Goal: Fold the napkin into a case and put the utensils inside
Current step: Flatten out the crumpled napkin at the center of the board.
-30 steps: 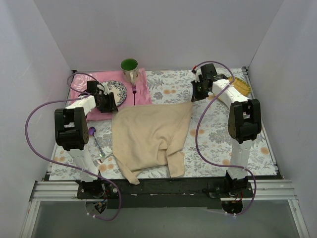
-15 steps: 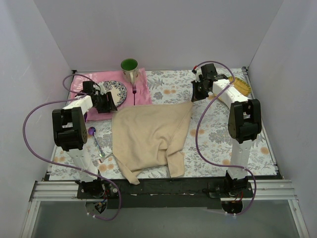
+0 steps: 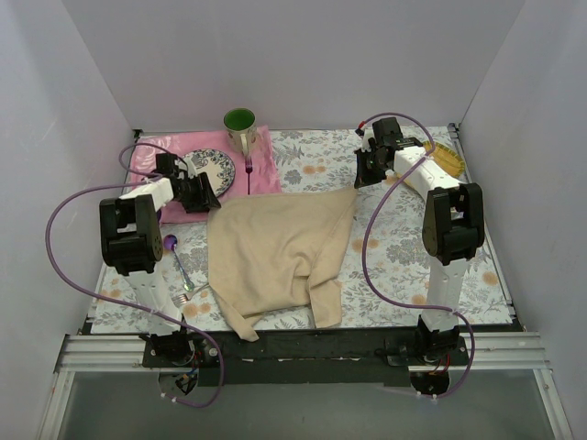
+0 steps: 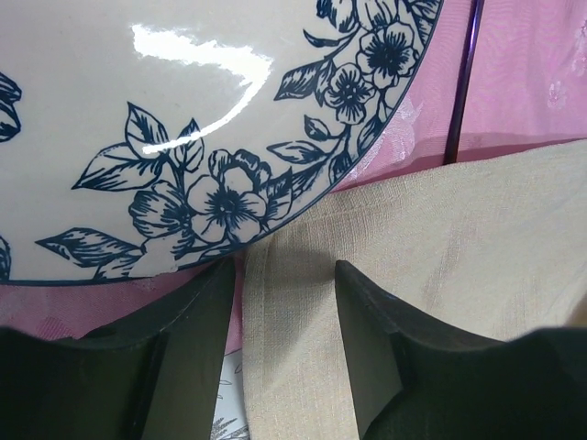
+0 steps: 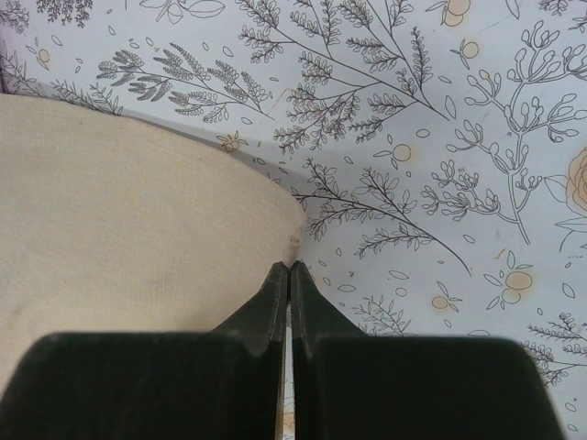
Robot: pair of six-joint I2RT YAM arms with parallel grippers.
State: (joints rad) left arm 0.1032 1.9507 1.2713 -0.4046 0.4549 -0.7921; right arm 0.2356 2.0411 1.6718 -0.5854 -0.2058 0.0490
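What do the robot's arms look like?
The left arm and the right arm match: chunky black joints joined by white links, on a black base rail. A long purple cable loops beside each one. The left gripper and the right gripper each have two smooth black fingers that taper to a point.

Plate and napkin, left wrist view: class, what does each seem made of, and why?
The plate looks like glazed ceramic: glossy white, a sharp highlight, blue printed flowers. The napkin looks like matte woven cloth, perhaps linen or cotton: a fine thread grid shows.
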